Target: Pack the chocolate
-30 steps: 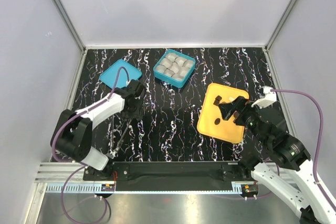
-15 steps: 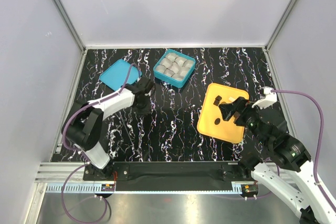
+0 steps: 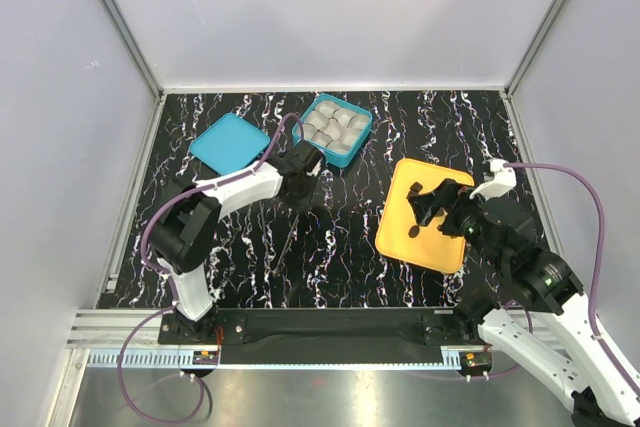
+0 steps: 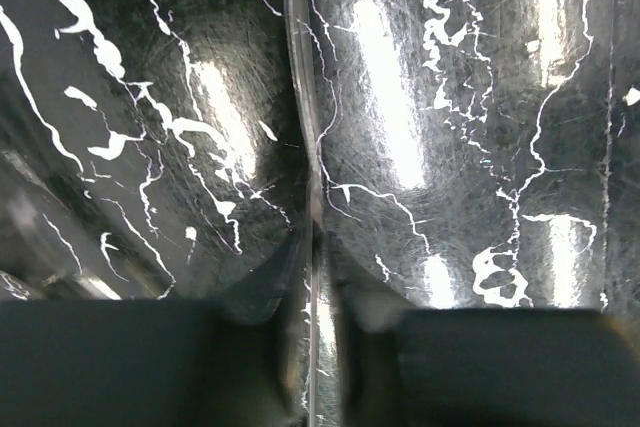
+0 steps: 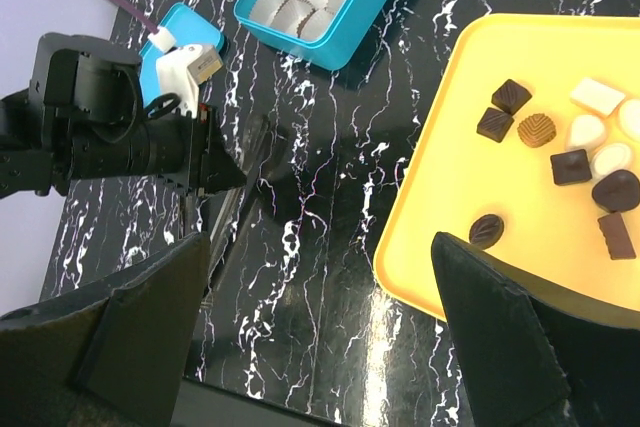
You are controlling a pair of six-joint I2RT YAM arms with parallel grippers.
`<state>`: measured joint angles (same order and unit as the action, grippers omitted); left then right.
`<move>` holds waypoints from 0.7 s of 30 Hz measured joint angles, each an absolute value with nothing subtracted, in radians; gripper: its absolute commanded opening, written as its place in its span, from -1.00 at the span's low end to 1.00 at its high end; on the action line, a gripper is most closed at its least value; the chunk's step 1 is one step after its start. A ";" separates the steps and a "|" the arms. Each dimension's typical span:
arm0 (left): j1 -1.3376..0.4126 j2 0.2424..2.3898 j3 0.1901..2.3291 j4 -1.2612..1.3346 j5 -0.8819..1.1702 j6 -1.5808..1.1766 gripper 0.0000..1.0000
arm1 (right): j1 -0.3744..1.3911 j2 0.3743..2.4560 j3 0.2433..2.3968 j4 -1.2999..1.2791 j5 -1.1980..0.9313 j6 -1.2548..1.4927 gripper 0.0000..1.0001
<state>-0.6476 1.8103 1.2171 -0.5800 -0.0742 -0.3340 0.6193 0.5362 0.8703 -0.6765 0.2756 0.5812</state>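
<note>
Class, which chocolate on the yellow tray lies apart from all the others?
The flat, round dark brown piece, alone close to the yellow tray's edge. The other chocolates, dark and cream, cluster together farther in.

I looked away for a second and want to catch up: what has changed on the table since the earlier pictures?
The left claw swept rightward, from beside the flat teal lid toward the teal box of grey paper cups, carrying the thin grey tool it grips. The open right claw shifted slightly over the yellow plastic tray. Tray, dark and cream chocolate pieces, box and lid stayed put.
</note>
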 measured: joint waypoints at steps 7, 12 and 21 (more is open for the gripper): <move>-0.648 1.787 1.217 -0.584 -0.091 -0.332 0.97 | 0.620 0.580 0.889 -0.675 0.205 0.580 0.99; -0.648 1.649 1.202 -0.609 -0.148 -0.381 0.98 | 0.620 0.596 0.889 -0.674 0.171 0.581 0.99; -0.649 1.312 0.945 -0.619 -0.240 -0.580 0.95 | 0.620 0.591 0.892 -0.685 0.171 0.592 0.99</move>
